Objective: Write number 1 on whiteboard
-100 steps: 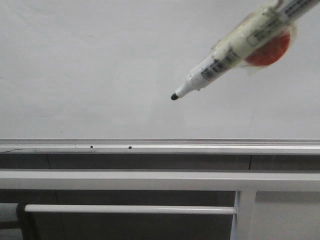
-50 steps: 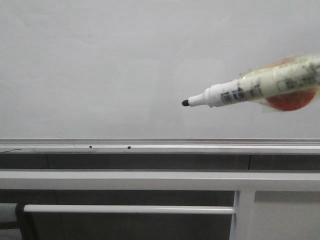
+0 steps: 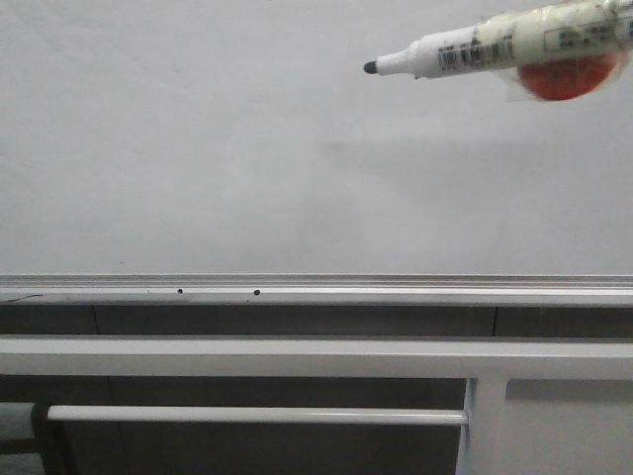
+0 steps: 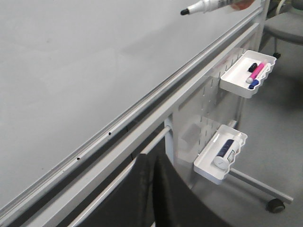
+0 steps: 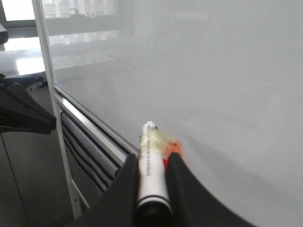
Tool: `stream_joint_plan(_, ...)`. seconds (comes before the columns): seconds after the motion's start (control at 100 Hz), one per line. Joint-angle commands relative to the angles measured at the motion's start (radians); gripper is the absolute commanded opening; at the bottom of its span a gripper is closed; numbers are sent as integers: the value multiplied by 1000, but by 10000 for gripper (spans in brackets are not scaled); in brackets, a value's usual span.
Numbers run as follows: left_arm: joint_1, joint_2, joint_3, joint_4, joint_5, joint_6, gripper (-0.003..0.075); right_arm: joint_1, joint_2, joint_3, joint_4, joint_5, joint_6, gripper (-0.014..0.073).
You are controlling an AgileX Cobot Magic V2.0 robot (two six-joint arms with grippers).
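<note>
The whiteboard (image 3: pixel 198 148) fills the front view, plain white with no mark showing; the number 1 is out of view. A white marker pen (image 3: pixel 495 45) wrapped in yellowish tape, with an orange patch behind it, enters from the upper right. It lies nearly level, its black tip (image 3: pixel 370 67) pointing left, just off the board. My right gripper (image 5: pixel 153 158) is shut on the marker (image 5: pixel 151 161), which points at the whiteboard (image 5: pixel 227 71). My left gripper (image 4: pixel 155 158) is shut on nothing, low beside the board's rail, far from the marker (image 4: pixel 203 6).
A silver bottom rail (image 3: pixel 316 292) with two small dark holes runs under the board, above grey frame bars (image 3: pixel 297 356). Two white trays hang on the stand: one with markers (image 4: pixel 246 75), one with a capped can (image 4: pixel 220 158). A castor (image 4: pixel 275 205) rests on the floor.
The marker swung from slanting down-left to nearly level, then rose toward the top of the board. Its tip is now much higher. No mark appeared on the board.
</note>
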Motion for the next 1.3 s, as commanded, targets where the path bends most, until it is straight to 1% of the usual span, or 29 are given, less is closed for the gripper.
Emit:
stream_joint_plan(0.0, 15, 0, -26, -10, -82, -12, -20, -5, 4, -27, -16, -87, -5, -64)
stream_joint_plan(0.35, 23, 0, -26, 6, -129, -10, -20, -5, 4, -27, -16, -63, -5, -64)
stream_joint_plan(0.51, 23, 0, -26, 6, -132, -10, -20, -5, 4, -27, 21, -58, -5, -64)
stream_joint_plan(0.69, 23, 0, -26, 6, -166, -10, -20, -5, 4, -27, 20, -54, -5, -64)
stream_joint_plan(0.84, 23, 0, -26, 1, -160, -10, -20, -5, 4, -27, 20, -59, -5, -64)
stream_joint_plan(1.0, 23, 0, -26, 1, -160, -10, -20, -5, 4, -27, 26, 3, -5, -64)
stream_joint_plan(1.12, 23, 0, -26, -4, -160, -10, -20, -5, 4, -27, 31, 6, -5, -64)
stream_joint_plan(1.29, 23, 0, -26, -4, -158, -10, -20, -5, 74, -27, 50, -3, -5, -64)
